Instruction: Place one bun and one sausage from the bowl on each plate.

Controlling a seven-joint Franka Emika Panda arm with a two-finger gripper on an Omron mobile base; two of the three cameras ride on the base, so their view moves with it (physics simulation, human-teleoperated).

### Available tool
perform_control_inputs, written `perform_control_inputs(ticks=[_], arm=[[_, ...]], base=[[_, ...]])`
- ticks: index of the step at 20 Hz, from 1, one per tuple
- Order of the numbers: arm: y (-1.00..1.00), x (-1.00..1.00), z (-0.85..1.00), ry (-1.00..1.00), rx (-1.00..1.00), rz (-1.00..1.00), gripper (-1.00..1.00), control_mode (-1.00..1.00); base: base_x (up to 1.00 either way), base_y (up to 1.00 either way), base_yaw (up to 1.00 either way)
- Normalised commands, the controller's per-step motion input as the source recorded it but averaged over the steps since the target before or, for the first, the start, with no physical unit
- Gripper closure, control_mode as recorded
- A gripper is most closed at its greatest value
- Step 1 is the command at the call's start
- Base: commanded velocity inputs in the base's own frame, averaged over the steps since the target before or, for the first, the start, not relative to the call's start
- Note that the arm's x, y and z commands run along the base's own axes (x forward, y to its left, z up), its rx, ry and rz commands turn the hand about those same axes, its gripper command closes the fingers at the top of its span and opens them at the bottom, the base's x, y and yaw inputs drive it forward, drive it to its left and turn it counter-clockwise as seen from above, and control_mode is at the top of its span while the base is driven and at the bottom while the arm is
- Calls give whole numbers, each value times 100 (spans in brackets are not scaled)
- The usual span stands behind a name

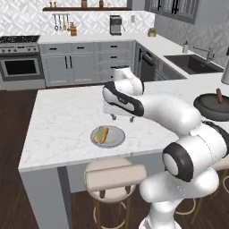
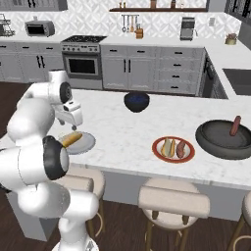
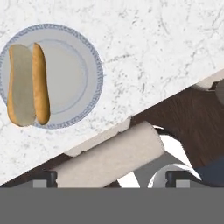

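end effector [image 3: 112, 177] spread wide, empty, above grey plate [image 3: 83, 78], bun [image 3: 27, 84]

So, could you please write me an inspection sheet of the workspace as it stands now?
Surface: white marble island counter, with padded stools below its near edge.
Job's things: light grey plate holds one tan bun, no sausage; red-rimmed plate holds a bun and a reddish-brown sausage; wide dark grey bowl holds one sausage.
Clutter: small deep dark bowl with blue contents at the counter's far side.
Grippers: gripper above the counter behind the grey plate; the jaws are wide open; nothing seen in them.
Cables: nothing seen.
Surroundings: grey cabinets, oven, sink, dark wood floor.
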Motion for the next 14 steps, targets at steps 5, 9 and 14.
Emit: perform_control_inputs(ticks=[5,9,14], arm=[[-99,-99,89,-14,5,0,-100,-100],[-85,-100,73,-21,5,0,-100,-100],[-49,-72,31,-14,3,0,-100,100]], base=[[0,0,0],[0,0,0],[-15,-13,0]])
